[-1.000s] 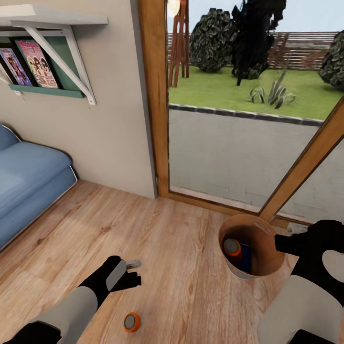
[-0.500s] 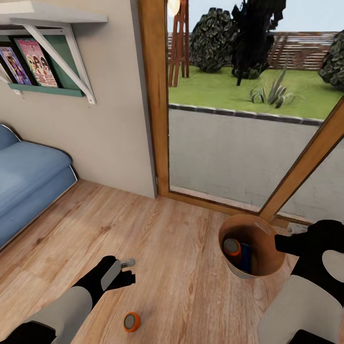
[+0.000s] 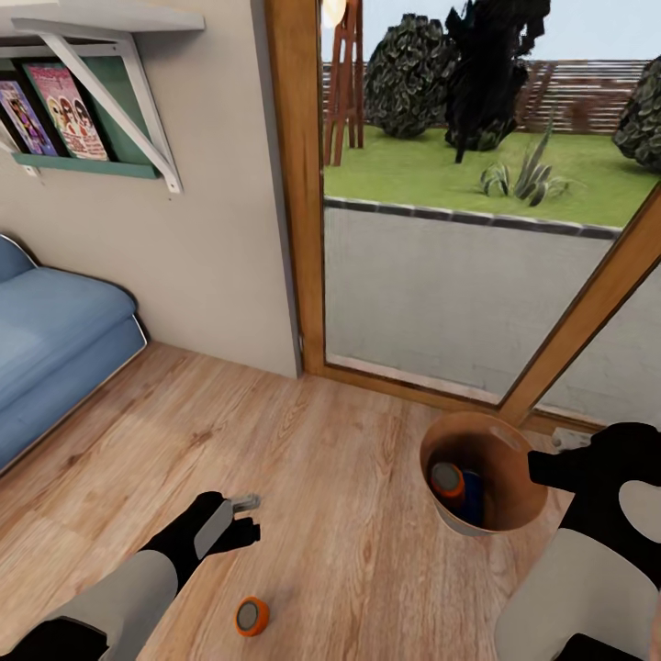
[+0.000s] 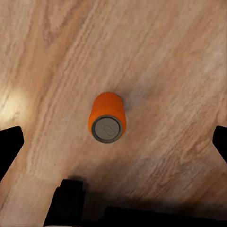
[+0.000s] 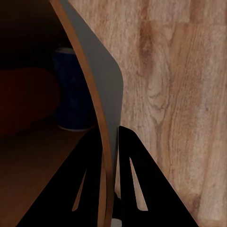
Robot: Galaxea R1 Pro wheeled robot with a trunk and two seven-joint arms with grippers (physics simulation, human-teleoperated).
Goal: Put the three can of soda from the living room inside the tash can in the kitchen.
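One orange can of soda (image 3: 251, 616) stands upright on the wood floor; the left wrist view looks down at that can of soda (image 4: 108, 117) with its grey top. My left gripper (image 3: 248, 516) hangs open above it, fingertips (image 4: 10, 144) spread wide on either side, apart from it. My right gripper (image 3: 534, 470) is shut on the rim of the copper-brown trash can (image 3: 477, 431), held off the floor. Its fingers (image 5: 135, 175) pinch the bin wall (image 5: 101, 94). Inside lie another orange can (image 3: 448, 479) and a blue object (image 3: 473, 496).
A blue sofa (image 3: 55, 340) stands at the left, under a wall shelf (image 3: 92, 92) with books. Wood-framed glass doors (image 3: 303, 202) face a garden ahead. Open wood floor (image 3: 321, 459) lies between sofa and doors.
My left gripper has drawn slightly back and to the left over the floor can. The view has tilted a little. The bin stays held as before.
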